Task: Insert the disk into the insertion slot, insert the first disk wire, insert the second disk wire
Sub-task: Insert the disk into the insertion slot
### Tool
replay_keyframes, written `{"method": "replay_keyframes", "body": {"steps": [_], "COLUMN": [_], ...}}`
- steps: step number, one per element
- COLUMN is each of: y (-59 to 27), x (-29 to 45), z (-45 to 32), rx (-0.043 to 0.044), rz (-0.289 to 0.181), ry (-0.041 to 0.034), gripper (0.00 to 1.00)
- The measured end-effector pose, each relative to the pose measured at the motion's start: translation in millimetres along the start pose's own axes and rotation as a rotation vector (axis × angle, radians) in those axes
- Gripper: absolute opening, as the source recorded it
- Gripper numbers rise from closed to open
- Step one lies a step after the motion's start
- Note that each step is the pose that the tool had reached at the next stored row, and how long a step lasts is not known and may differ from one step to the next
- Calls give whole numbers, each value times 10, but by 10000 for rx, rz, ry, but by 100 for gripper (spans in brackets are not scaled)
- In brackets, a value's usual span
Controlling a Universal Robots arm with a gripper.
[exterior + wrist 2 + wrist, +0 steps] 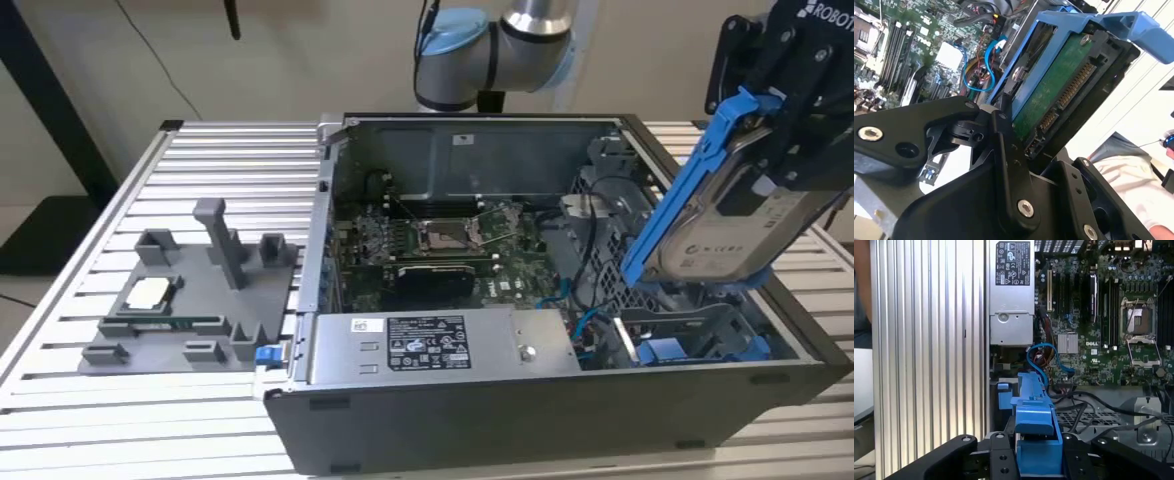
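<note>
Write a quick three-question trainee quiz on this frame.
1. True or false: the disk is fully seated in the insertion slot.
2. What is the gripper shut on? A) disk B) power-supply box C) blue cable
3. On which side of the exterior view does the grey fixture tray lie, relative to the computer case?
Key: 1 false, it is held tilted above the case; 2 A; 3 left.

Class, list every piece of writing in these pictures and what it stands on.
Label on the power-supply box: print too small to read.
Label on the disk, held in the hand: too faint to read.
The hand's housing: white maker's lettering, cut off at the picture's edge.
On the motherboard: a white maker's mark; other markings too small to read.
</note>
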State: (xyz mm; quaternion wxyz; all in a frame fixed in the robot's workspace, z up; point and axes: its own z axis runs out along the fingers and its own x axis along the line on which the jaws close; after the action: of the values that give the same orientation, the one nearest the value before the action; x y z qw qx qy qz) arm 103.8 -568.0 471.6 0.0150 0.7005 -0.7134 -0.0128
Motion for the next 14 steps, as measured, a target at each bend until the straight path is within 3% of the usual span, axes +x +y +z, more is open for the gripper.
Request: {"method": "replay_keyframes", "body": {"steps": [14], "y": [-6], "x": [6], "z": [61], "rx": [40], "rz": [-1], "ry": [4], "gripper": [33]}}
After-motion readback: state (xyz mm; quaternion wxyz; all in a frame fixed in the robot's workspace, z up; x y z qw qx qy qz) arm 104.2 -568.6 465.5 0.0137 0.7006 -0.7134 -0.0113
